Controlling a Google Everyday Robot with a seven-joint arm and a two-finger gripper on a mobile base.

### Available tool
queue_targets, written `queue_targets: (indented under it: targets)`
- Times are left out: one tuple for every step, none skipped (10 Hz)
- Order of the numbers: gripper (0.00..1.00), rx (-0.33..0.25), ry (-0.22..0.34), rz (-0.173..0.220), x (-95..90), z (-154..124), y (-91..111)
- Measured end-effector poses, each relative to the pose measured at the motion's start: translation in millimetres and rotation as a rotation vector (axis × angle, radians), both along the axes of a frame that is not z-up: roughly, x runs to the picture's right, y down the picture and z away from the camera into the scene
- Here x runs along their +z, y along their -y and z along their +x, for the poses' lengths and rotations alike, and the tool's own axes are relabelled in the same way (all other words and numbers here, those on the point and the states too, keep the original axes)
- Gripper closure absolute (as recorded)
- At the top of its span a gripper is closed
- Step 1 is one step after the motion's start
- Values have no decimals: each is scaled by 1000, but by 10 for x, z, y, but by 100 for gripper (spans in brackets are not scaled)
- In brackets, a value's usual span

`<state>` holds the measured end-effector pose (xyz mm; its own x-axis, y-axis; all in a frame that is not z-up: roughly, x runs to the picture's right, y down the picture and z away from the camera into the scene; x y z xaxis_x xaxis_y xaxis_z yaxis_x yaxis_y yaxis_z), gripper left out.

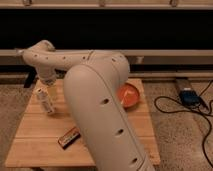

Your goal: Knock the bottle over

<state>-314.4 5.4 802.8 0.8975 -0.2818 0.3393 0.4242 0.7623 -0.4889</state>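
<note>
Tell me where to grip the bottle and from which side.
Grip the bottle across its labelled middle, probably from above, where the gripper hangs just above it. It stands upright on the table, narrow and round, so a grasp at mid-height should fit.

Lab: pincer (50, 86) over table (40, 135), floor cables (175, 107)

Warm light, seemingly from overhead, brightens the table (35, 135); the jaws above the bottle (45, 101) sit in shadow.

The jaws hang just above the bottle (45, 101), seemingly upright on the wooden table (35, 136).
</note>
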Motion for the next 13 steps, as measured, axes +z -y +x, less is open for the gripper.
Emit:
queue_targets:
  targets:
    - [20,-18,12,0,-27,-93,-19]
    - [20,-32,20,-1,-54,-145,-38]
    - [20,-58,34,-5,-122,-259,-105]
    - [20,-76,48,-9,-188,-356,-173]
    - [20,-88,59,-17,-249,-413,-244]
    - [20,-100,62,-21,-284,-412,-298]
    - [20,-107,68,-23,-311,-422,-355]
    - [20,-107,71,-29,-327,-424,-405]
    - [20,-103,68,-35,-328,-387,-456]
    - [20,-93,59,-39,-315,-320,-483]
    - [20,-80,56,-41,-319,-268,-503]
    - [20,-69,43,-43,-320,-158,-513]
    - [20,-53,23,-44,-313,6,-518]
